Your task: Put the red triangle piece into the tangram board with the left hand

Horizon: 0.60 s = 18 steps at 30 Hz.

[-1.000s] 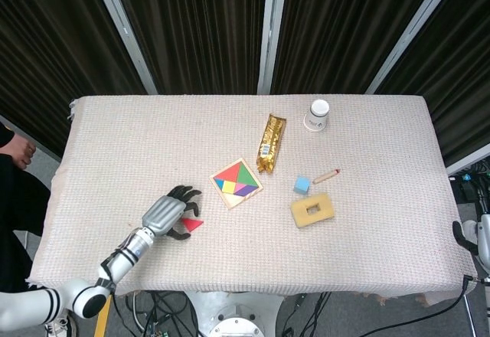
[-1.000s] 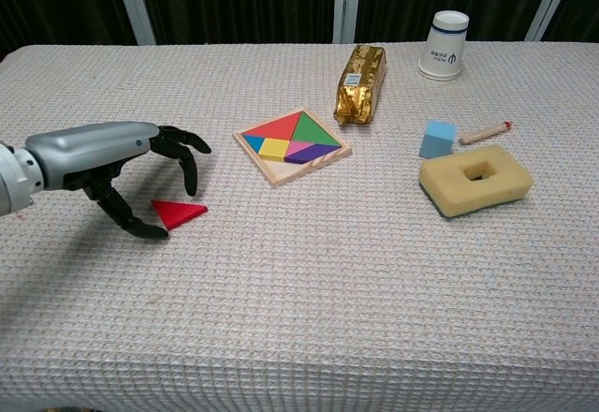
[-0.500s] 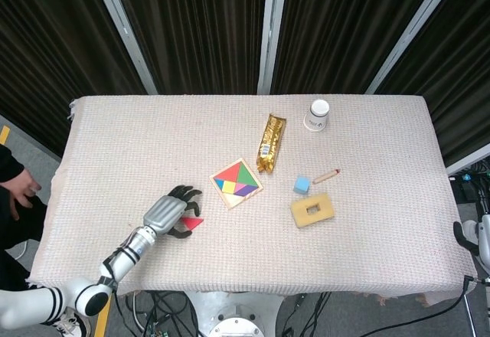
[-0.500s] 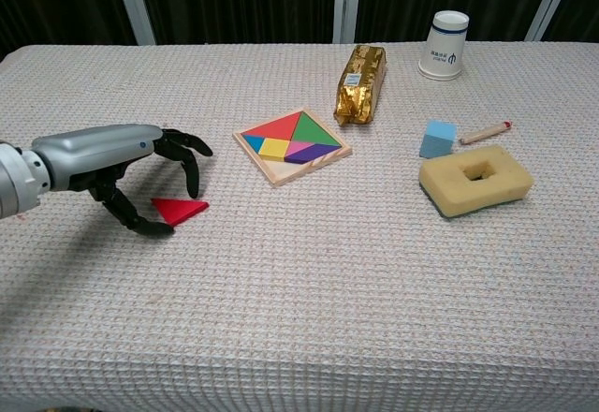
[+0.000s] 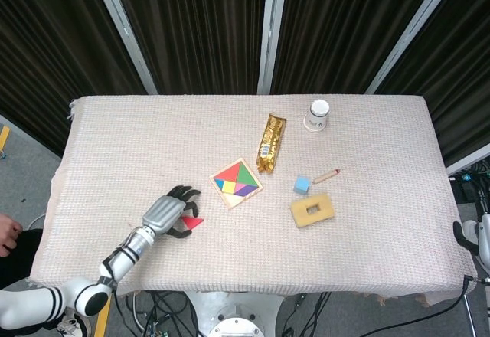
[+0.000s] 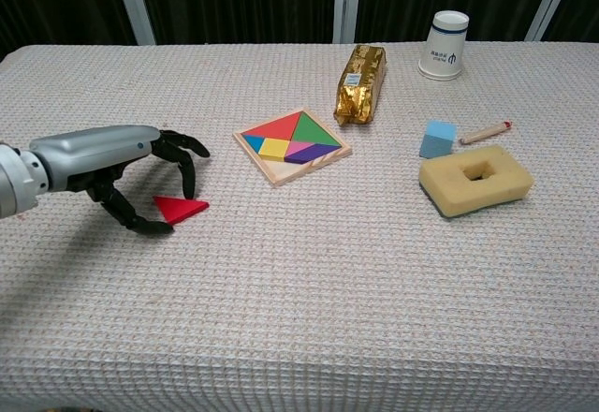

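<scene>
The red triangle piece lies flat on the cloth, left of the tangram board. The board is a wooden square filled with coloured pieces except for an empty space at the near corner. My left hand arches over the triangle with its dark fingers spread. The fingertips hang just behind the piece, and the thumb tip reaches its near left corner. The piece is not lifted. At the far right edge of the head view, beside the table, only a bit of my right hand shows, and how its fingers lie cannot be made out.
A gold snack packet lies behind the board and a white paper cup stands at the back right. To the right are a blue cube, a pencil stub and a yellow sponge with a hole.
The left hand has stayed over the red triangle, its fingers still spread around it. The piece stays on the cloth.
</scene>
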{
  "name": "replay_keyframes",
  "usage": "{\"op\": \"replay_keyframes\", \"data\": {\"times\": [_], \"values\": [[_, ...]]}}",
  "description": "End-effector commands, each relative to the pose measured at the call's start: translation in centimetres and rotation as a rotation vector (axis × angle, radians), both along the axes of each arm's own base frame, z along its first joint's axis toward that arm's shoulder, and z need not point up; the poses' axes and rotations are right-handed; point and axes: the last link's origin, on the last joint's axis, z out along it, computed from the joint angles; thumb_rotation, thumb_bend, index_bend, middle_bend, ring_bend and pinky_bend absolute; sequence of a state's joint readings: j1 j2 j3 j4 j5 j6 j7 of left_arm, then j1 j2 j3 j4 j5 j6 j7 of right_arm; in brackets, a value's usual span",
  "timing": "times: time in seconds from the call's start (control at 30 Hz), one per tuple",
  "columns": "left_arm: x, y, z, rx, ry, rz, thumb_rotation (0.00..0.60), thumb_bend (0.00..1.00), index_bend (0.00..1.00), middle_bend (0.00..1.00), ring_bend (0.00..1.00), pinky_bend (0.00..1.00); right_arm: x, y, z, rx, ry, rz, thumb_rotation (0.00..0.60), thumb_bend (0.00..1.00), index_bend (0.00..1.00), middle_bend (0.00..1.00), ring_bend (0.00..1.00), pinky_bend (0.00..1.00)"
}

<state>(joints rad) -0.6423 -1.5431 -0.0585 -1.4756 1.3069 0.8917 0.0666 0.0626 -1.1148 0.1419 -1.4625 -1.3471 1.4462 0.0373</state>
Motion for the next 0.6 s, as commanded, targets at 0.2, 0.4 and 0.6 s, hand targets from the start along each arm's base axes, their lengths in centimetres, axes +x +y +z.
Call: {"op": "replay_keyframes", "data": {"times": [0.2, 0.4, 0.6], "values": [[-0.08, -0.01, 0.01, -0.001, 0.003, 0.005, 0.6, 0.24, 0.46, 0.08, 0.0, 0.02, -0.01, 0.02, -0.05, 0.003, 0.0, 0.0, 0.6, 0.3, 0.0, 0.0, 0.0, 0.0], [-0.08, 0.01, 0.03, -0.001, 0.003, 0.007, 0.6, 0.25, 0.47, 0.08, 0.0, 0.02, 0.02, 0.03, -0.02, 0.003, 0.001, 0.0, 0.6, 0.3, 0.0, 0.0, 0.0, 0.0], [0.0, 0.01, 0.05, 0.002, 0.001, 0.008, 0.6, 0.25, 0.48, 0.08, 0.0, 0.03, -0.03, 0.01, -0.01, -0.001, 0.0, 0.001, 0.6, 0.3, 0.0, 0.0, 0.0, 0.0]]}}
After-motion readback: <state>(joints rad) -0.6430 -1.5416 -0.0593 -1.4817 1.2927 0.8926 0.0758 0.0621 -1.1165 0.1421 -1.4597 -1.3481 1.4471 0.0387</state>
